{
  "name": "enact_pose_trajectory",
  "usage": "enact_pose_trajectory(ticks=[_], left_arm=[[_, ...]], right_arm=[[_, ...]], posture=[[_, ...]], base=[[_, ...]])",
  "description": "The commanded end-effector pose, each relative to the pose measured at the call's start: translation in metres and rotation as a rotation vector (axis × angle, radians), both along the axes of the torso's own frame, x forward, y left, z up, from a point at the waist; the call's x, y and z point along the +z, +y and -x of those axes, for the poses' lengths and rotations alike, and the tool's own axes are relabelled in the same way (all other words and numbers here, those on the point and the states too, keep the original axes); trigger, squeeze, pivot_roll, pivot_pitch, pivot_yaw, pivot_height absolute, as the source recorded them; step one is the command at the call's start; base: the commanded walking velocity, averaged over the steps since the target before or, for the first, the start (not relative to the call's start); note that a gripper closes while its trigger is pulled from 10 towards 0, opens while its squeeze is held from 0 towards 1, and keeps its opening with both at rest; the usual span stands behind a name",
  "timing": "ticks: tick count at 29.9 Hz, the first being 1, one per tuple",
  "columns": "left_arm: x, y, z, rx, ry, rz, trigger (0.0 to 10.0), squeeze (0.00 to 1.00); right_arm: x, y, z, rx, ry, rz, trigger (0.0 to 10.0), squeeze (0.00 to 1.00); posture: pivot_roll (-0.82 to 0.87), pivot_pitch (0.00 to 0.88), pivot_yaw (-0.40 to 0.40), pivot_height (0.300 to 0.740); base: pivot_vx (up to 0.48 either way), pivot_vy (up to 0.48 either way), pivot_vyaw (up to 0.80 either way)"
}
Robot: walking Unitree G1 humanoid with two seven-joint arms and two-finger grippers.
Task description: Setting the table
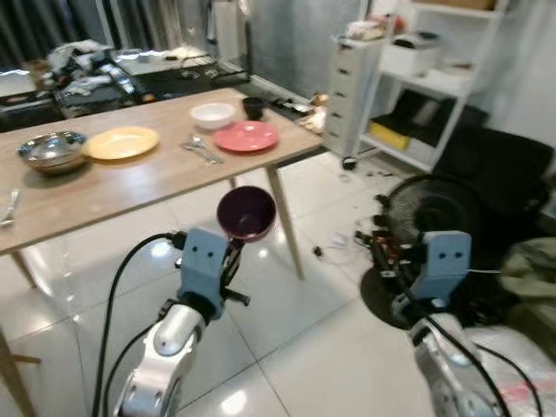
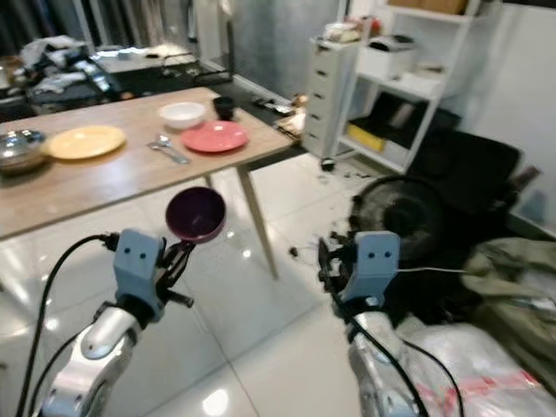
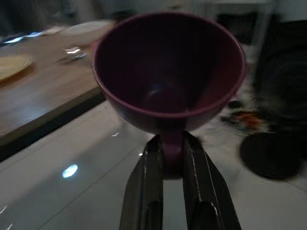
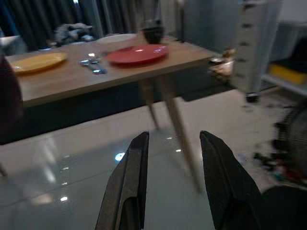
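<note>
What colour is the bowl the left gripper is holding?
Dark purple bowl, clearest in the left wrist view.

This was a lived-in home dining area: a light wooden table [image 1: 130,187] carried a round yellow plate [image 1: 122,142], a round red plate [image 1: 246,135] and a steel bowl [image 1: 52,149], beside a white shelving unit [image 1: 439,78] and glossy white floor tiles [image 1: 304,347].

No legible text or labels anywhere.
</note>
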State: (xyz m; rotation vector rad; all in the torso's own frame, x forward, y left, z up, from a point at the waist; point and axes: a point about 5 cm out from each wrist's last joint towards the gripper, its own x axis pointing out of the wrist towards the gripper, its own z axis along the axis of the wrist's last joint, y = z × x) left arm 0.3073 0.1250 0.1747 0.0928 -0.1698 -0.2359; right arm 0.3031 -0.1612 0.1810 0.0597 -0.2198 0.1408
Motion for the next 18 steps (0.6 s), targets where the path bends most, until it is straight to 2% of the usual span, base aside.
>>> enact_pose_trajectory(ticks=[1,9,18], left_arm=[[-0.0005,-0.0062,0.001,-0.019,0.001,-0.003,10.0,0.0],[-0.0005,-0.006,0.0008,-0.018,0.002,-0.003,10.0,0.0],[-0.0003,-0.0055,0.0002,-0.018,0.002,-0.004,10.0,0.0]], right_arm=[[-0.0024,-0.0092,0.0012,-0.029,0.012,0.004,10.0,0.0],[-0.0029,-0.0095,0.0013,-0.033,0.013,-0.001,10.0,0.0],[-0.0019,-0.0103,0.001,-0.037,0.01,-0.027,10.0,0.0]], posture=[[-0.04,0.062,0.093,0.74],[-0.04,0.064,0.096,0.74],[-0.04,0.063,0.099,0.74]], base=[[0.48,0.0,0.68],[0.48,0.0,0.66],[0.48,0.0,0.0]])
